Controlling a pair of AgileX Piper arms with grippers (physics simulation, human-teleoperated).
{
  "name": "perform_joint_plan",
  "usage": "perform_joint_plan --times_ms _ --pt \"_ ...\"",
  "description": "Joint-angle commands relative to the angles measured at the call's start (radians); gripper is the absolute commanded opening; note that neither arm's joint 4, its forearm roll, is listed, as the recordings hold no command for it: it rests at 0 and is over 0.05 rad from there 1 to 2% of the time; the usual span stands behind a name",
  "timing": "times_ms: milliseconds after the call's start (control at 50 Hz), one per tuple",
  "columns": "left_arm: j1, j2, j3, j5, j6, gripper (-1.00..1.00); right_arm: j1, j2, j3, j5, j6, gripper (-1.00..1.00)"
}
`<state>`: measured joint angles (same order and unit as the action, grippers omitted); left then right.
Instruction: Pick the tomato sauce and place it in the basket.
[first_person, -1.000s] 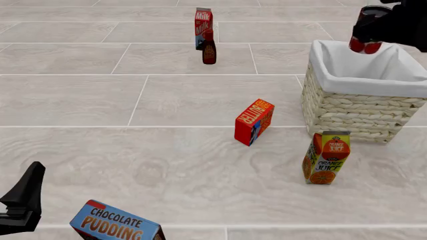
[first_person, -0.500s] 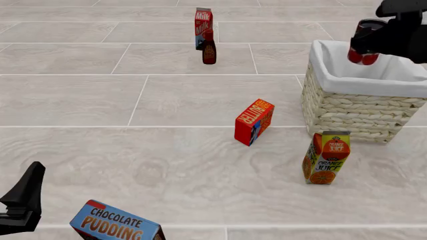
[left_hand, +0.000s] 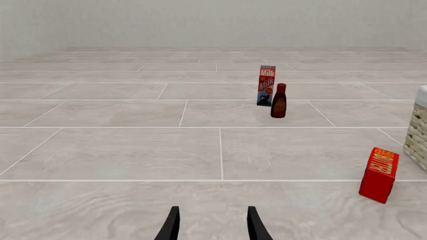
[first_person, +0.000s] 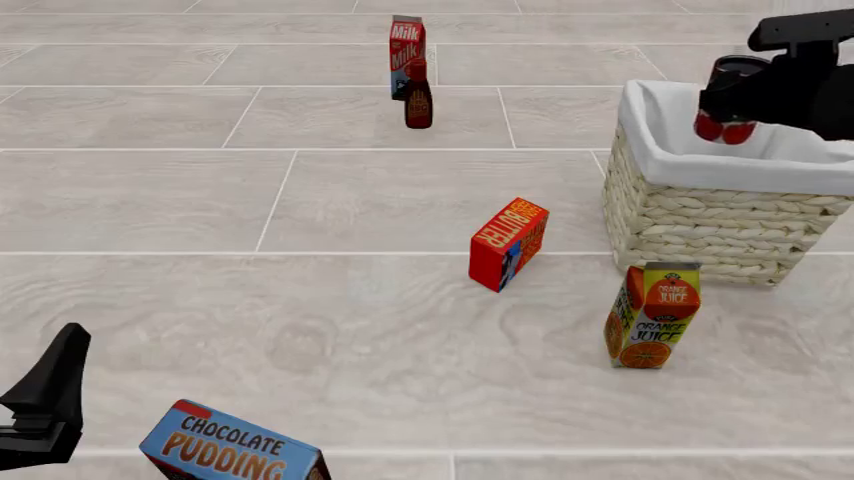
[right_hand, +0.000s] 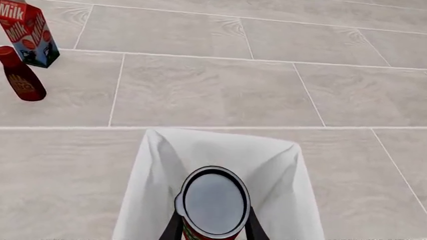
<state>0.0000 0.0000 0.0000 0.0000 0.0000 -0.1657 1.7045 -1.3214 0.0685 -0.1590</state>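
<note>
The right gripper has its fingers pinched on the tomato sauce, holding the can above the basket, over the white-lined opening near the far rim. From the wrist camera the can's axis runs nearly straight down into the lining, so the drop looks short and vertical; I'd judge release is close. The left gripper sits far from the basket, fingers spread and empty, aimed toward the milk carton and brown bottle.
</note>
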Motion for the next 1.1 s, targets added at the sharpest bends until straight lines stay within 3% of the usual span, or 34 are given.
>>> perform_joint_plan --times_ms 20,460,480,520,1100 --pt "0.0 0.0 0.0 0.0 0.0 1.0 -0.006 0.008 0.0 -0.003 0.019 -1.0" --pt "0.0 0.0 0.0 0.0 0.0 1.0 -0.01 0.024 0.01 -0.012 0.019 -1.0" --pt "0.0 0.0 0.0 0.0 0.0 1.0 -0.013 0.023 0.011 -0.013 0.017 1.0" --pt "0.0 0.0 0.0 0.0 0.0 1.0 0.012 0.02 0.01 -0.005 0.035 1.0" --pt "0.0 0.0 0.0 0.0 0.0 1.0 -0.005 -0.013 0.008 0.002 0.018 1.0"
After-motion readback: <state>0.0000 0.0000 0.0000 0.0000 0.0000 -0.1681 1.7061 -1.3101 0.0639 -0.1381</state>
